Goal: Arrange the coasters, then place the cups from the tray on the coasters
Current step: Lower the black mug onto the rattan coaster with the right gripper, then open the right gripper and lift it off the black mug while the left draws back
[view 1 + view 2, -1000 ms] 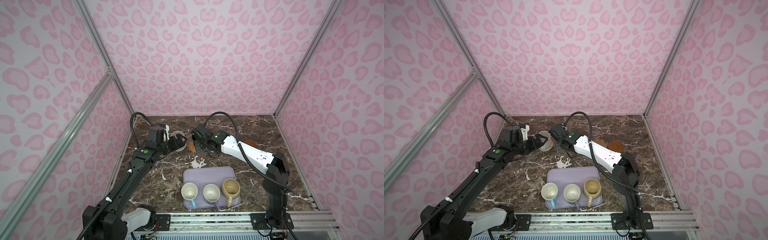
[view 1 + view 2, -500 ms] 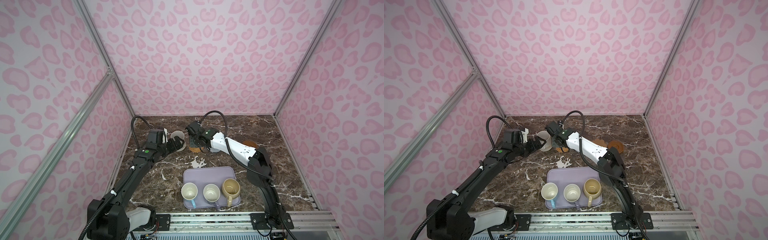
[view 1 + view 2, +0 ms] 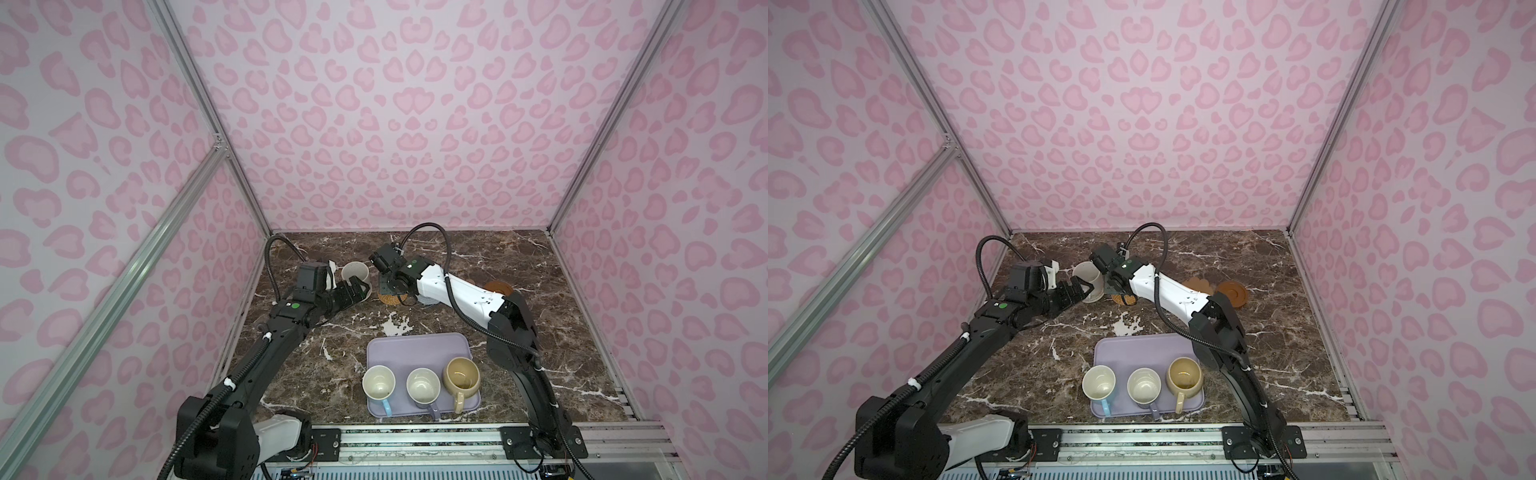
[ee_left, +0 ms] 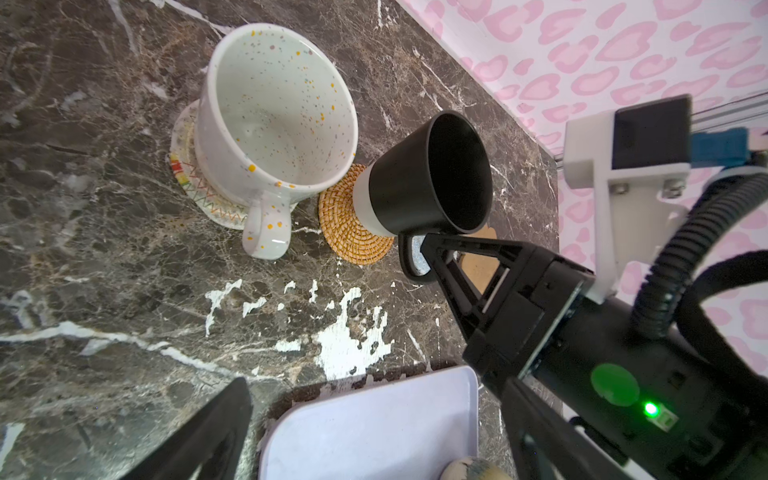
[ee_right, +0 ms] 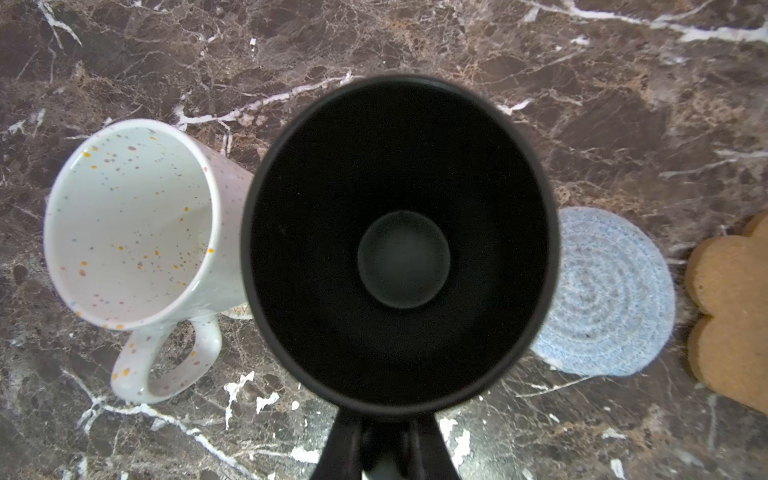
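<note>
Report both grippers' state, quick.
Left gripper: open, holding nothing.
Right gripper: shut on the black mug, gripping it by its handle.

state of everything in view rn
white speckled mug: upright on white woven coaster
black mug: tilted over orange rattan coaster
right gripper: shut on black mug handle
left gripper: open
grey-blue woven coaster: bare
tan flower-shaped coaster: bare
brown disc coaster: bare
lavender tray: three mugs upright
</note>
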Available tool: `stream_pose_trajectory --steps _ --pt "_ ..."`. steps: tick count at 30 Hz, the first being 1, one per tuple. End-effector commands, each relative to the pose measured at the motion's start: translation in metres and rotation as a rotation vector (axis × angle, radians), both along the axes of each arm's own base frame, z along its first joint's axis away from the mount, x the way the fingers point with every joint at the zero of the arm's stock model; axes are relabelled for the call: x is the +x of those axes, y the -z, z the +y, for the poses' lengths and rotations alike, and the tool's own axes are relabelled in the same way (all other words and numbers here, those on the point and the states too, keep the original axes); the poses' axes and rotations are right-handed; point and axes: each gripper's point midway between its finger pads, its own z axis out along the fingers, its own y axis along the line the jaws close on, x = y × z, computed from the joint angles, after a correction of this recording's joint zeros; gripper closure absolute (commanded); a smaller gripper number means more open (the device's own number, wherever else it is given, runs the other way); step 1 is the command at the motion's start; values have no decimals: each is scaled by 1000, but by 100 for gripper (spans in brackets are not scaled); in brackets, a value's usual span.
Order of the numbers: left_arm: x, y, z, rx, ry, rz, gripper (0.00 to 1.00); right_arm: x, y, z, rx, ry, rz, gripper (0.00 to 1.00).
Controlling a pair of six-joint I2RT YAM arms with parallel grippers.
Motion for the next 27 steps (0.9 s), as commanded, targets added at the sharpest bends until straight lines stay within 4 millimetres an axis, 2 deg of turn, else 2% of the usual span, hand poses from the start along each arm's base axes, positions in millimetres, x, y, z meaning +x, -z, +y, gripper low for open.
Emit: stream_pose_trajectory --steps 1,18,27 --pt "4 -6 -2 -15 4 -35 4 10 -2 1 -5 31 -48 100" --pt "2 -4 -2 -14 8 -32 4 8 20 -2 -29 41 -6 100" --pt "1 -4 0 -9 -1 -31 4 3 25 -8 -59 47 -8 100"
